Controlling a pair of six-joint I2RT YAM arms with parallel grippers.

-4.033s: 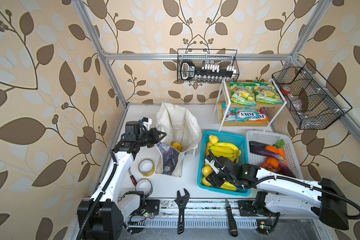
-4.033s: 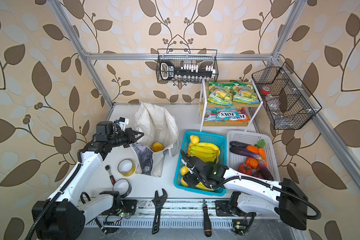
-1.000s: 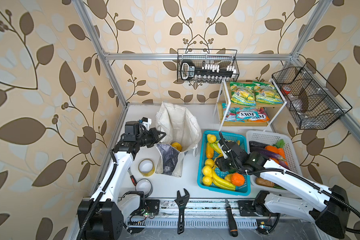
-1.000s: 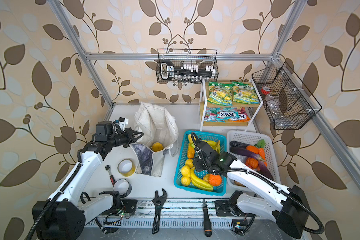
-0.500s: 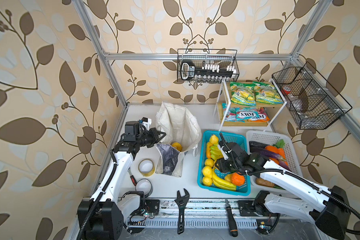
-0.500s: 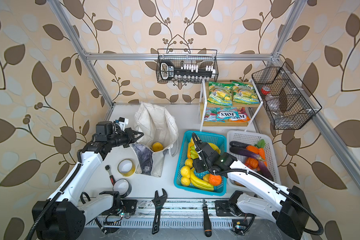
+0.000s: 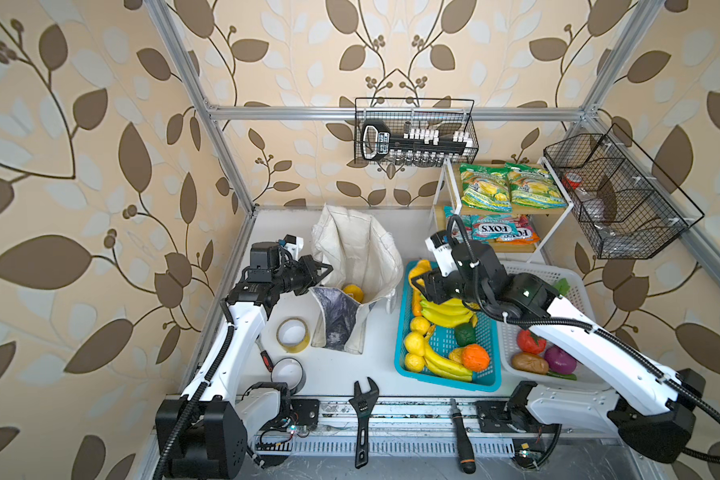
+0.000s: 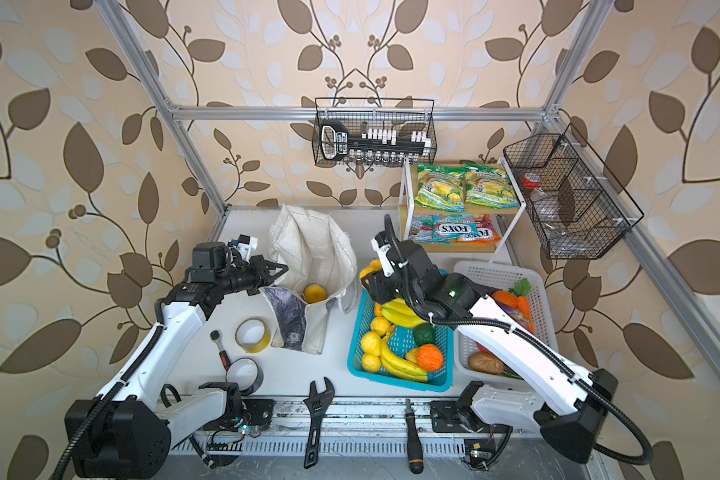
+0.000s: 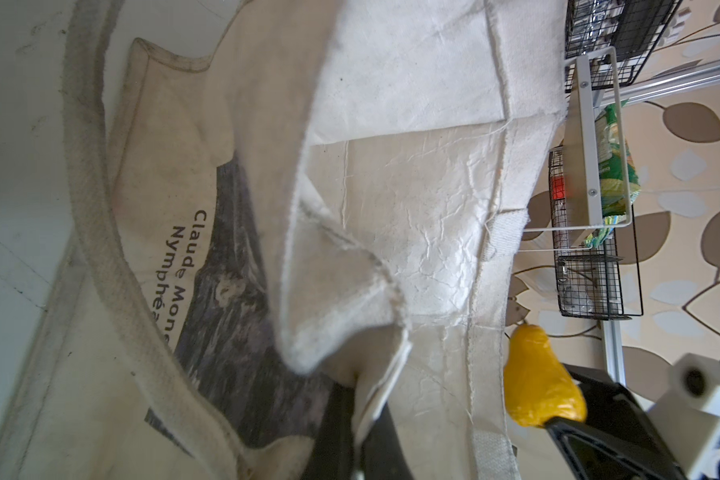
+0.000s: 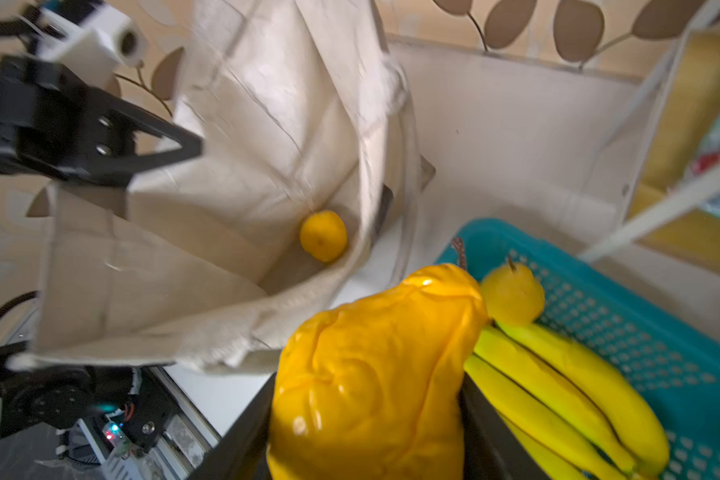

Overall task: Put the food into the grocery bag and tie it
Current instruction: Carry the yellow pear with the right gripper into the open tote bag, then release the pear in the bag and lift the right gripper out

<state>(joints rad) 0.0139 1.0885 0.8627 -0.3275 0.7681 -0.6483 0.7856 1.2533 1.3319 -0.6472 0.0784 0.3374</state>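
The off-white grocery bag (image 7: pixel 350 249) (image 8: pixel 308 245) stands open at the back left of the table. My left gripper (image 7: pixel 323 272) (image 9: pixel 360 399) is shut on its near rim and holds the mouth apart. One yellow citrus (image 7: pixel 353 293) (image 10: pixel 323 235) lies at the bottom of the bag. My right gripper (image 7: pixel 418 282) (image 10: pixel 366 407) is shut on a lumpy yellow-orange fruit (image 10: pixel 375 353) (image 8: pixel 371 268). It holds the fruit above the far end of the blue basket, just right of the bag. Two green snack packets (image 7: pixel 512 191) lie on the top shelf.
The blue basket (image 7: pixel 445 381) holds bananas, lemons and an orange. A white basket (image 7: pixel 566 276) with vegetables stands beside it. Two tape rolls (image 7: pixel 293 334), a wrench (image 7: pixel 364 399) and a screwdriver (image 7: pixel 460 436) lie near the front. Wire baskets hang on the back and right walls.
My right gripper has risen from the blue basket's near end, carrying the yellow-orange fruit towards the bag. The left arm and the bag have stayed still.
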